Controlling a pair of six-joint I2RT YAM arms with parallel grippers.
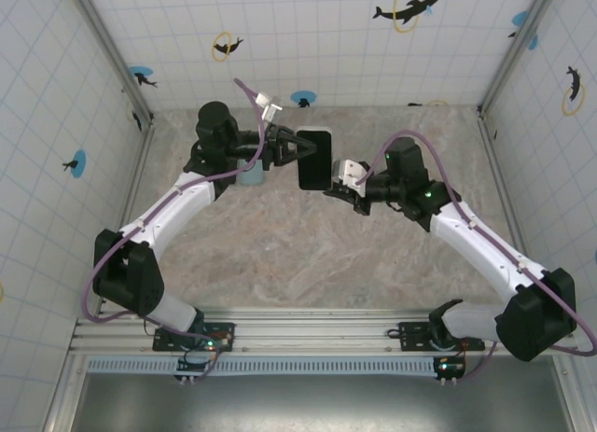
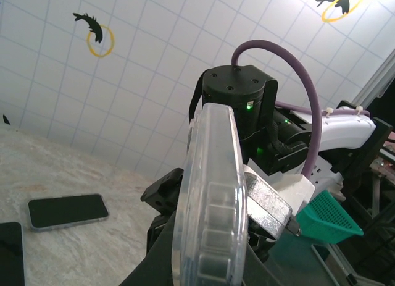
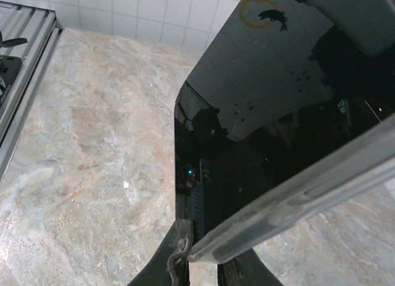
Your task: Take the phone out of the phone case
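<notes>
The black phone (image 1: 314,158) sits in its clear phone case and is held upright above the table, between both arms. My left gripper (image 1: 287,150) is shut on the case's left edge. In the left wrist view the clear ribbed case rim (image 2: 213,199) stands between the dark fingers. My right gripper (image 1: 338,178) is shut on the lower right corner. In the right wrist view the glossy screen (image 3: 265,125) rises from the fingertips (image 3: 179,264), with the clear case wall (image 3: 308,196) running diagonally across it. I cannot tell whether the case has come away from the phone.
Two other dark phones lie flat on the marble table, one (image 2: 68,210) in full and one (image 2: 9,255) cut off by the frame edge. A teal mesh piece (image 2: 324,217) sits by the right arm (image 2: 259,113). A pale blue object (image 1: 250,175) lies under my left gripper. Tiled walls enclose the table.
</notes>
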